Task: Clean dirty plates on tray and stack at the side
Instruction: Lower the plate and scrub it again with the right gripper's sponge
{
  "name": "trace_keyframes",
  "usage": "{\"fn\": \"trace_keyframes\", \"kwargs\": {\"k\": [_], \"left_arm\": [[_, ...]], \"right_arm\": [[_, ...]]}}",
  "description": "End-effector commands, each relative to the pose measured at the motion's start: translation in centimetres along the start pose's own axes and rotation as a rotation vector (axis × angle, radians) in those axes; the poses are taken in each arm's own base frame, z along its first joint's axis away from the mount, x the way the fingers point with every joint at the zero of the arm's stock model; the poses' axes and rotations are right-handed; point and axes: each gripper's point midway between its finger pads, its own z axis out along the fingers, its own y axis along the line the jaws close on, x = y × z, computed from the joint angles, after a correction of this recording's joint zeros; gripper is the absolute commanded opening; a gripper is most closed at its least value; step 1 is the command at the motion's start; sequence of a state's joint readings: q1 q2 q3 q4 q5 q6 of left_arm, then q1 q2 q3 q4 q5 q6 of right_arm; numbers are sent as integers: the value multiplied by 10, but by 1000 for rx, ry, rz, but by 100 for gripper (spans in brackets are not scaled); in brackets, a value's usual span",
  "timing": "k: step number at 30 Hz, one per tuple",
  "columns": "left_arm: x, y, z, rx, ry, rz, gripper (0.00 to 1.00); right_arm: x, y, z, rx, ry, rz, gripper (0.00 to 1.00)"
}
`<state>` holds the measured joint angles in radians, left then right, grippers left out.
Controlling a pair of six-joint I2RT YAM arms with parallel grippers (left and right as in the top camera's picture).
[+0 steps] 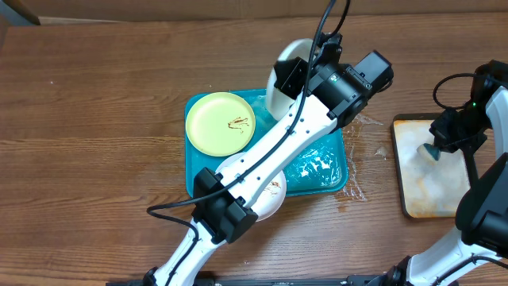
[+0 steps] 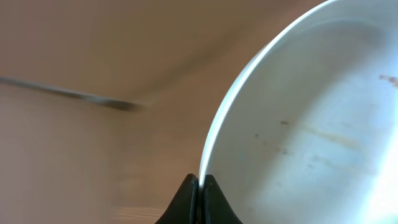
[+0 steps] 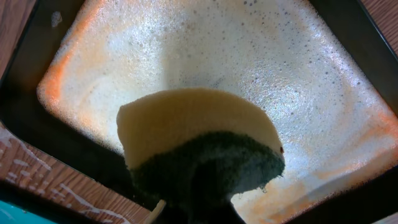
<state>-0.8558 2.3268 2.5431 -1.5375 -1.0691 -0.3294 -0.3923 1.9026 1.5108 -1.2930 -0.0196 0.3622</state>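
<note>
My left gripper (image 1: 305, 77) is shut on the rim of a white plate (image 1: 284, 75) and holds it tilted up on edge over the far part of the teal tray (image 1: 321, 171). In the left wrist view the jaws (image 2: 200, 184) pinch that plate's rim, and the plate (image 2: 311, 124) shows small brown specks. A pale yellow-green plate (image 1: 220, 123) with a brown smear lies on the tray's left. Another white plate (image 1: 271, 197) lies at the tray's near edge, partly under my left arm. My right gripper (image 1: 435, 148) is shut on a yellow-and-green sponge (image 3: 199, 143).
A smaller dark-rimmed tray (image 1: 425, 187) with foamy whitish-orange liquid (image 3: 249, 50) stands at the right, under the sponge. Water spots (image 1: 361, 131) lie on the wooden table between the two trays. Black cables run above the left arm.
</note>
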Motion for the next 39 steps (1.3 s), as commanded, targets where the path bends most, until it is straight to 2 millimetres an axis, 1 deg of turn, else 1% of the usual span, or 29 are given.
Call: {"fn": "trace_keyframes", "kwargs": {"k": [1, 2, 3, 7, 9, 12, 15, 17, 22, 25, 29, 32, 33, 36, 39], "left_arm": [[19, -70, -1, 526, 188, -80, 4], [20, -74, 2, 580, 219, -117, 5], [21, -72, 8, 593, 241, -150, 4], [26, -62, 29, 641, 308, -210, 4], [32, -56, 44, 642, 341, -223, 4], [44, -54, 68, 664, 399, -241, 4], [58, -68, 85, 744, 463, -259, 4], [67, -80, 94, 765, 488, -254, 4], [90, -115, 105, 786, 523, -214, 4], [104, -136, 106, 840, 554, -208, 4], [120, -148, 113, 838, 575, -198, 4], [124, -151, 116, 836, 580, -197, 4], [123, -151, 116, 836, 577, -199, 4], [121, -152, 117, 837, 568, -204, 4], [120, -152, 117, 838, 563, -206, 4]], "right_arm": [[-1, 0, -7, -16, -21, 6, 4], [-1, 0, -7, -16, -21, 6, 4], [-1, 0, -7, -16, -21, 5, 4], [0, 1, -7, -19, -18, 1, 4], [1, 2, -7, -24, -14, -3, 4], [6, 12, -8, -76, 8, -54, 4], [7, 17, -8, -81, 8, -77, 4], [7, 20, -8, -83, 4, -83, 4], [10, 26, -8, -99, 7, -135, 4], [20, 46, -10, -188, 37, -231, 4], [40, 80, -17, -316, 70, -390, 4], [64, 112, -23, -420, 100, -524, 4], [77, 126, -26, -468, 116, -593, 4], [106, 155, -31, -540, 148, -703, 4], [140, 187, -33, -586, 164, -818, 4]]}}
